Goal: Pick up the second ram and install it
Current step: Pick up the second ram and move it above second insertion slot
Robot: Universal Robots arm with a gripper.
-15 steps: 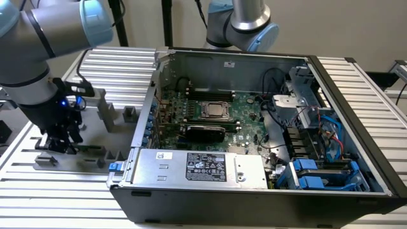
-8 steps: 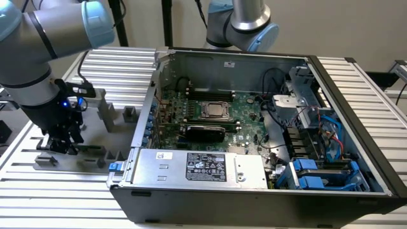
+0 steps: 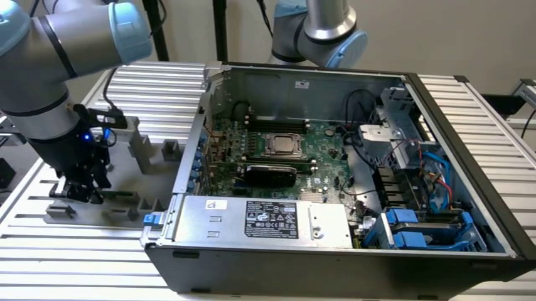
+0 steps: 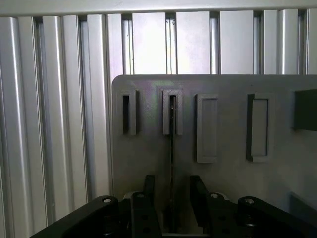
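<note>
The second ram [image 4: 172, 148] stands on edge in a slotted holder [image 4: 172, 111] of the grey fixture plate [image 4: 141, 158], so I see it as a thin dark line. My gripper [image 4: 172, 180] straddles it, open, with a black finger [image 4: 148, 196] on each side and a clear gap to the stick. In the exterior view the gripper [image 3: 81, 190] hangs low over the fixture plate [image 3: 125, 202] at the exterior view's left, beside the open computer case [image 3: 335, 251]. The motherboard's CPU socket [image 3: 285, 145] lies inside the case, with long memory slots [image 3: 277, 119] behind it.
Grey fixture blocks [image 3: 142, 150] rise from the plate between my arm and the case wall. A black-topped card [image 3: 270, 171] sits on the motherboard. Cables and blue drive brackets [image 3: 418, 229] crowd the case's right side. A second robot arm [image 3: 328, 31] stands behind the case. Ribbed aluminium table [image 3: 59, 251] surrounds everything.
</note>
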